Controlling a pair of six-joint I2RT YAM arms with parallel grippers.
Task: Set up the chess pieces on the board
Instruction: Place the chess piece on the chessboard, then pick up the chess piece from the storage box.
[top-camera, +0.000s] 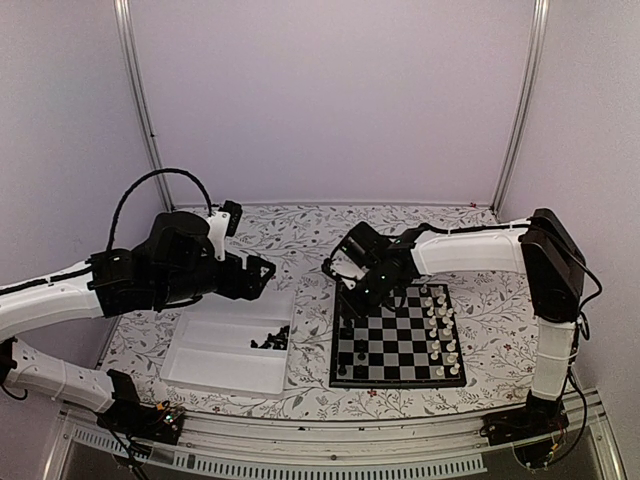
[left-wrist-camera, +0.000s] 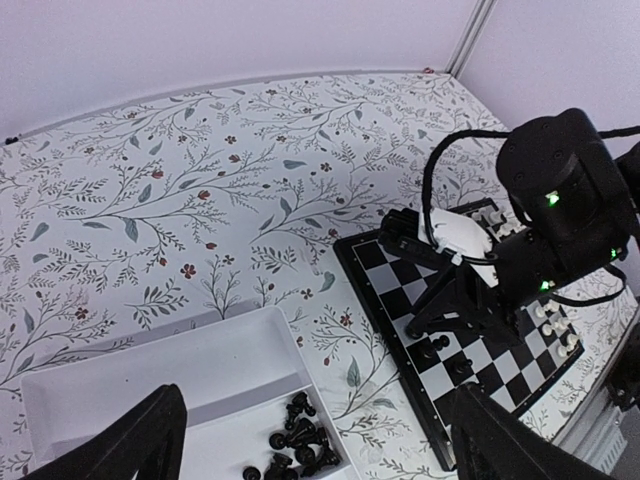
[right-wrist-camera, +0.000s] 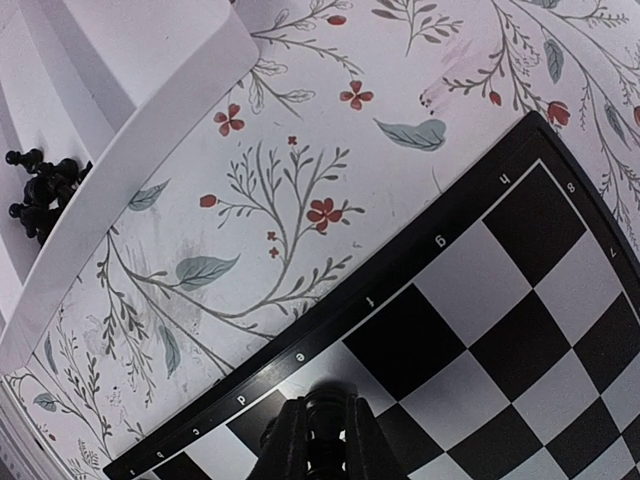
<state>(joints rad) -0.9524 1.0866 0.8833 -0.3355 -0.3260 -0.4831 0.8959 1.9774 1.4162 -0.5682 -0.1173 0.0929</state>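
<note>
One black chess piece (right-wrist-camera: 321, 408) is clamped in the right pincer (right-wrist-camera: 322, 425) over the board's (right-wrist-camera: 480, 300) edge row.

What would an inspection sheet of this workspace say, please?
Surface: table, floral-patterned top.
Job's things: board right of centre; black chess pieces mostly heaped in the white tray, a few on the board's left file.
Also part of the job: white pieces along the board's right files.
Grippers: left gripper open above the tray; right gripper shut on a black piece over the board's edge row.
Cables: black cable looping over the left arm.
Surroundings: pale walls, metal posts.
</note>
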